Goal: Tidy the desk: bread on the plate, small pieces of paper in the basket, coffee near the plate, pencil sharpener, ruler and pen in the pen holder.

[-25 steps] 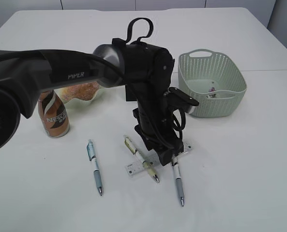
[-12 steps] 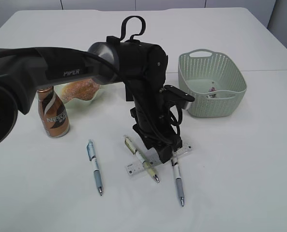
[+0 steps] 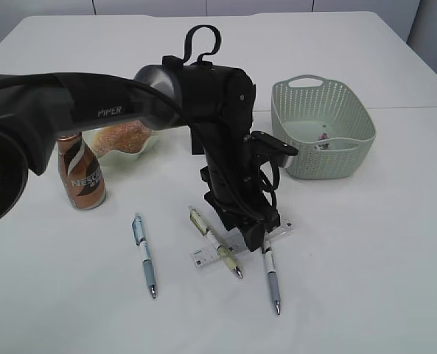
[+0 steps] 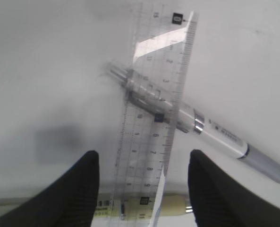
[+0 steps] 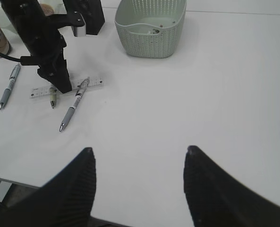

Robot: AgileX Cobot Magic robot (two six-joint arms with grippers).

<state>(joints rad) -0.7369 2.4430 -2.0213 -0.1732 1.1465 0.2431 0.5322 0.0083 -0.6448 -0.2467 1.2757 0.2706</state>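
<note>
Right gripper [image 5: 137, 182]: nearest in its own wrist view, jaws spread wide over bare desk [image 5: 215, 94], nothing between them; well apart from the work.
Pens: three lie on the desk; in the exterior view one with a blue barrel [image 3: 145, 254] lies to the left by itself, a yellowish one [image 3: 217, 243] crosses the ruler, and a grey-tipped one [image 3: 270, 271] runs out from under the ruler's right end.
Ruler [image 4: 156, 118]: clear and flat, lying over both pens, so it rests a little off the desk in places.
Left gripper [image 4: 142, 182]: jaws wide and empty, straddling the ruler's width, low over it.
Step in hand: judged to be the pickup of the ruler for the pen holder.
How to do it well: the jaws should drop evenly to either long edge, clear of the pen barrels, and close on the ruler alone; a lifted edge where it bridges a pen gives the best purchase.
Risk: a thin, slick ruler may slide or tilt out, or drag a pen along.
Coffee [image 3: 81, 173]: upright beside the plate [image 3: 111, 153].
Bread [image 3: 126, 135]: in the plate.
Basket [image 3: 321, 125]: far right, small scraps inside.
Pen holder: the black box behind the left gripper, partly hidden.
</note>
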